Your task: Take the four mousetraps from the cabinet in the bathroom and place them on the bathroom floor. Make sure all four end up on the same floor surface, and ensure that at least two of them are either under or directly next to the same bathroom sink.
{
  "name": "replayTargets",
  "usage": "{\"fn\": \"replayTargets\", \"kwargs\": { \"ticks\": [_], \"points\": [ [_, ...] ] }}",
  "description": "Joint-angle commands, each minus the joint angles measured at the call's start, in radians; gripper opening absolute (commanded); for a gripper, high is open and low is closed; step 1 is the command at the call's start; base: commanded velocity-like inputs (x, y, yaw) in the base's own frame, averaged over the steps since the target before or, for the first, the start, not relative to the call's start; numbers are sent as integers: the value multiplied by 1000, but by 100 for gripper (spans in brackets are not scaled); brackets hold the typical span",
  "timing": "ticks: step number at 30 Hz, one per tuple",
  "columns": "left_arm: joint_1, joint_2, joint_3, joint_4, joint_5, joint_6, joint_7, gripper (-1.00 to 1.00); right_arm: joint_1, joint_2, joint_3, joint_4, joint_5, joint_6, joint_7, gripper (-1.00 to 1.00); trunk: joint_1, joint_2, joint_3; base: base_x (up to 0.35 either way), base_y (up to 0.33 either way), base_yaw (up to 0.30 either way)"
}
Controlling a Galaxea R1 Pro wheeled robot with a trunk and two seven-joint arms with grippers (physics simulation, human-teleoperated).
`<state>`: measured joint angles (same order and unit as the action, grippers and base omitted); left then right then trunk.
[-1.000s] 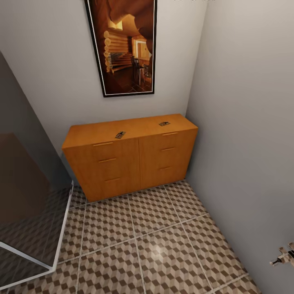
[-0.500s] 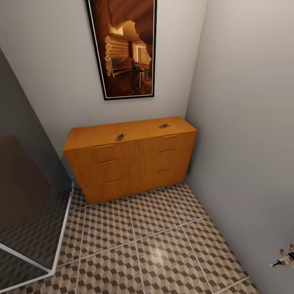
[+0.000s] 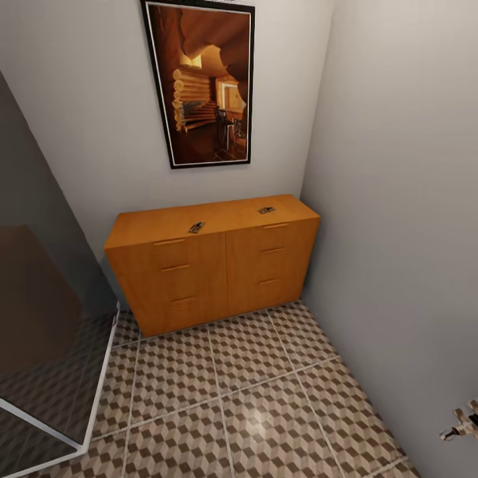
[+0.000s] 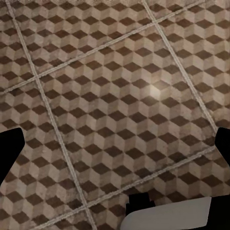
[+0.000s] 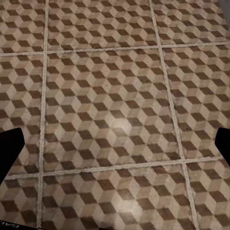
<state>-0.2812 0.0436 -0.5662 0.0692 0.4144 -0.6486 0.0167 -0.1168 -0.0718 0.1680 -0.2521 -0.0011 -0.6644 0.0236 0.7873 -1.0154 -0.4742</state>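
**Facing the cabinet from across the bathroom floor**

Two mousetraps, one (image 3: 196,228) and another (image 3: 267,210), lie on top of the cabinet (image 3: 212,265), awaiting pickup. Both grippers (image 4: 115,158) (image 5: 115,148) hang spread wide and empty over bathroom floor (image 3: 265,398) well short of the cabinet.

the left gripper (image 4: 115,143) has black finger tips at both edges of its wrist view, with a pale grey rounded part and a small black block. the right gripper (image 5: 115,143) has black tips too.

in the head view, a small beige and metal fixture shows.
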Motion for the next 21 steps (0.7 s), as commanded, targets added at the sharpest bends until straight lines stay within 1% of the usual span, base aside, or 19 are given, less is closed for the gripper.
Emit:
{"fn": "replayTargets", "kwargs": {
  "ticks": [1, 21],
  "points": [
    [-1, -1, -9, 3, 4, -5, 2, 100, 0, 0, 1, 1, 0, -3, 2, 100, 0, -1, 1, 0, 0, 0],
    [-1, -1, -8, 3, 4, -5, 2, 100, -1, 0, 1, 1, 0, -3, 2, 100, 0, -1, 33, 0, 0, 0]
  ]
}}
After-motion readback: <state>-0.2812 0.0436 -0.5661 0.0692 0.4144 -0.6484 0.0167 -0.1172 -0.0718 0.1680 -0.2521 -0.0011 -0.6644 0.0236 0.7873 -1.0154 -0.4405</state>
